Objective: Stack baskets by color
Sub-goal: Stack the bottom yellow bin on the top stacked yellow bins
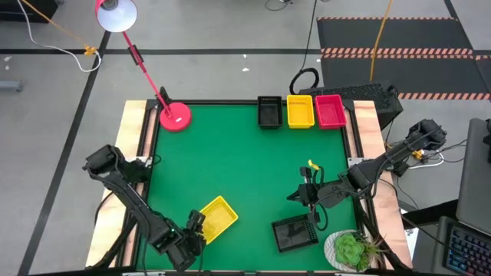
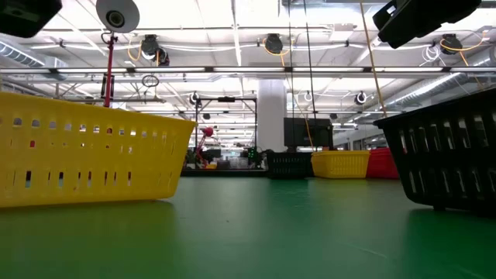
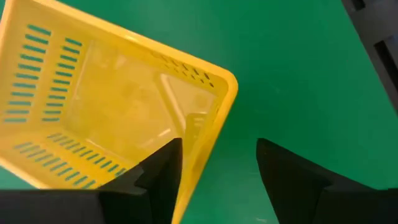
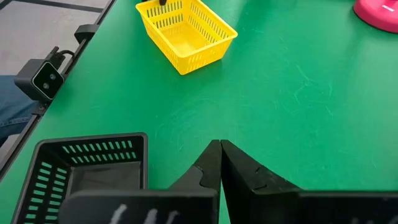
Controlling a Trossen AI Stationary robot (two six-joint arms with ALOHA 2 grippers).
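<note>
A yellow basket (image 1: 214,218) (image 3: 112,106) stands on its bottom on the green mat near the table's front left. My left gripper (image 1: 196,225) (image 3: 217,149) hangs open over the basket's near end, pointing steeply down. One finger (image 3: 163,167) is over the inside and the other (image 3: 283,171) outside the wall (image 3: 211,134). A black basket (image 1: 294,232) (image 4: 87,168) sits at the front right. My right gripper (image 1: 304,195) (image 4: 221,155) is shut above the mat just beyond it. At the far edge stand a black (image 1: 269,112), a yellow (image 1: 300,111) and a red-pink basket (image 1: 331,110) in a row.
A red lamp's round base (image 1: 176,116) stands at the far left corner, its stem slanting up and away. A potted plant (image 1: 353,249) sits at the front right corner beside the black basket. Bare green mat (image 1: 245,169) lies between the near baskets and the far row.
</note>
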